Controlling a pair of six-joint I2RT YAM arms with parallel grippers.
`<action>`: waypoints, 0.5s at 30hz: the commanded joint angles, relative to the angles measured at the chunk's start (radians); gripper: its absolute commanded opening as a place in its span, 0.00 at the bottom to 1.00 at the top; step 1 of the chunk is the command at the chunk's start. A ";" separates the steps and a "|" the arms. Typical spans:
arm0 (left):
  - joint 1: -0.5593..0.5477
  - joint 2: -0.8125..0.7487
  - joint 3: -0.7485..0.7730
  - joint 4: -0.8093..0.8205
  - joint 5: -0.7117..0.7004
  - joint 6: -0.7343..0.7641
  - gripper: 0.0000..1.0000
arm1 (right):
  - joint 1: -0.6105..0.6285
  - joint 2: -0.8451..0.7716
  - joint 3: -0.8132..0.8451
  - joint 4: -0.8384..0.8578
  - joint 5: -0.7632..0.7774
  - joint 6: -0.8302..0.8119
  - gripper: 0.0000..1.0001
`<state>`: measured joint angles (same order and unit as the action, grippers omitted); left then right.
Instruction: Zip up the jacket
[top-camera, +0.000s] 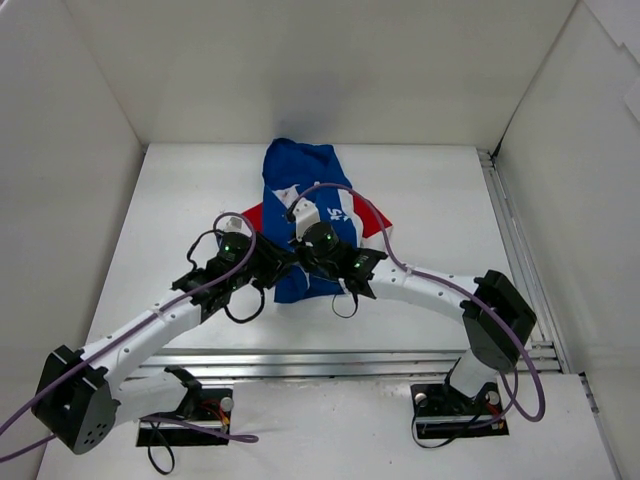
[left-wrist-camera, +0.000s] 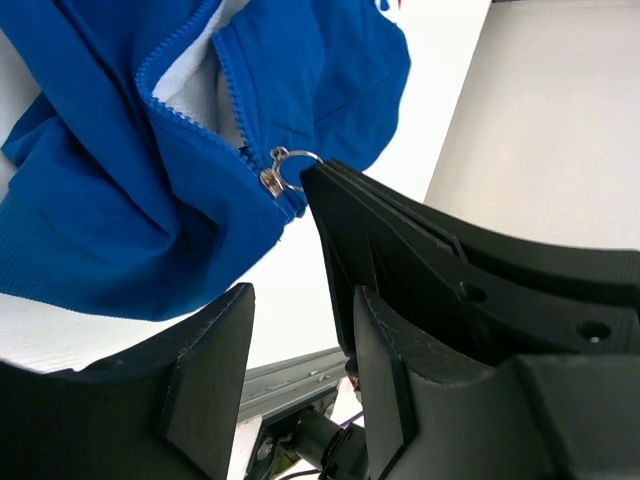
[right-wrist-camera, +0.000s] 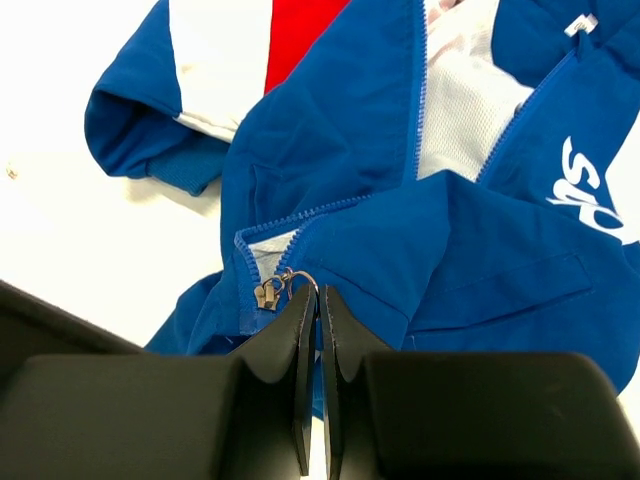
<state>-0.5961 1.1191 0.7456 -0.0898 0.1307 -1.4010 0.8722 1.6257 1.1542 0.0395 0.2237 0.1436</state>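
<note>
my right gripper pinches the pull ring low on the jacket to draw it closed; left gripper is partly open and closing.

A white table is shown enclosed on three sides by plain white panels: a back wall, a left wall and a right wall, each set upright at the table's edge. An aluminium rail is run along the right edge of the table, just beside the right wall, and matching slotted rails are laid across the near edge. Nearer the camera, a lower white board is seen. The enclosure is evenly and brightly lit, and only soft, pale shadows are cast on the table top. From the left wrist view, the seam between table and wall is seen as a clean slanted line.
</note>
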 joint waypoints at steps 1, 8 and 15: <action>-0.005 0.024 0.046 0.018 -0.034 -0.062 0.40 | 0.011 -0.058 -0.010 0.077 0.011 0.017 0.00; -0.005 0.061 0.034 -0.016 -0.036 -0.070 0.36 | 0.017 -0.046 -0.039 0.082 0.002 0.022 0.00; 0.004 0.079 -0.002 0.018 -0.019 -0.095 0.32 | 0.036 -0.038 -0.059 0.094 0.006 0.031 0.00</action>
<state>-0.5957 1.1973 0.7380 -0.1032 0.1265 -1.4467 0.8921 1.6253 1.0920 0.0608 0.2222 0.1593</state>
